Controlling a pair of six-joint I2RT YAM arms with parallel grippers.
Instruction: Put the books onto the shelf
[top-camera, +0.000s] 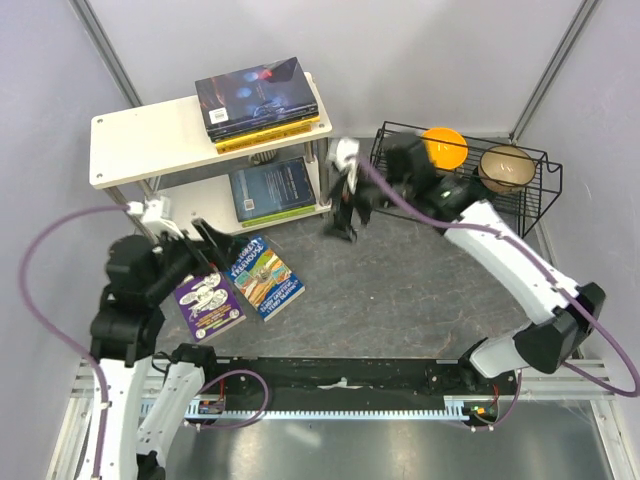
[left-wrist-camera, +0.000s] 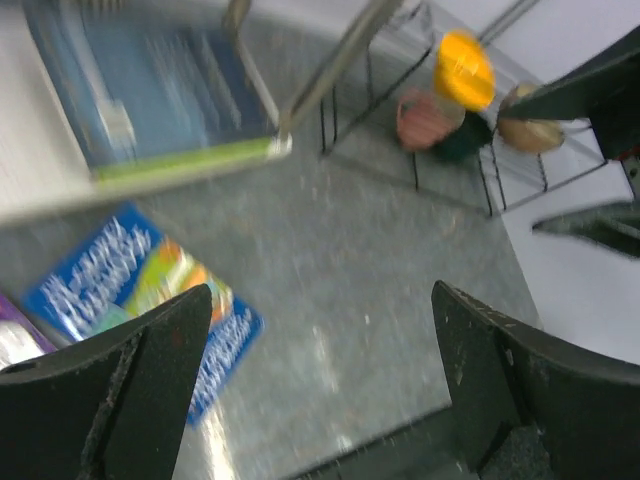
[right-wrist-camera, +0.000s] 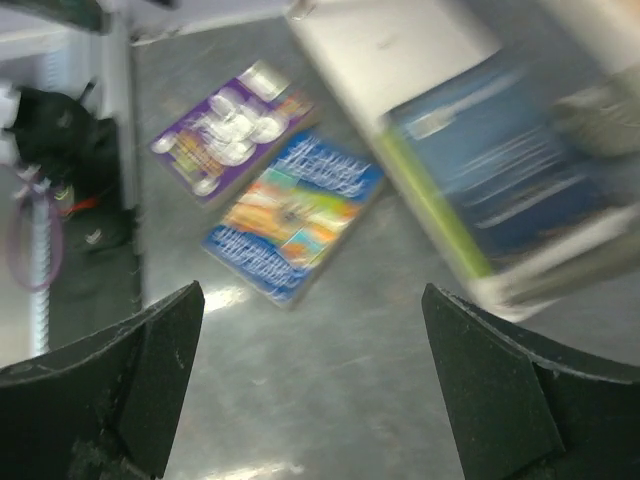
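Left gripper (top-camera: 205, 243) (left-wrist-camera: 318, 340): jaws wide apart, nothing between them. Its wrist view is motion-blurred.
Purple cartoon book (top-camera: 208, 303) lies flat on the table (top-camera: 400, 300), just under and near-side of that gripper. The arm covers its top corner in the top view. In the left wrist view only a sliver shows at the frame edge, behind the left finger (left-wrist-camera: 150, 390).
Blue multicoloured book (top-camera: 265, 277) (left-wrist-camera: 120, 290) (right-wrist-camera: 295, 215) lies flat just right of the purple one, edges about touching. The left gripper's finger partly covers it in the wrist view. Title unreadable.
Shelf (top-camera: 150, 145) sits beyond the left gripper.
- Top board: a stack with the galaxy book (top-camera: 260, 92) uppermost and a yellow book (top-camera: 270, 137) at the bottom. Count in between hard to tell.
- Lower board: a blue book (top-camera: 272, 187) on a lime-green book (top-camera: 285, 213). The top board cuts off their far ends.

Right gripper (top-camera: 345, 215) (right-wrist-camera: 310, 320): jaws fully spread, empty, just off the shelf's right end. Its wrist view is blurred too.
Wire rack (top-camera: 540, 200) is behind the right gripper, with the arm hiding its left side. An orange bowl (top-camera: 443, 147) and a brown bowl (top-camera: 505, 168) sit on it.
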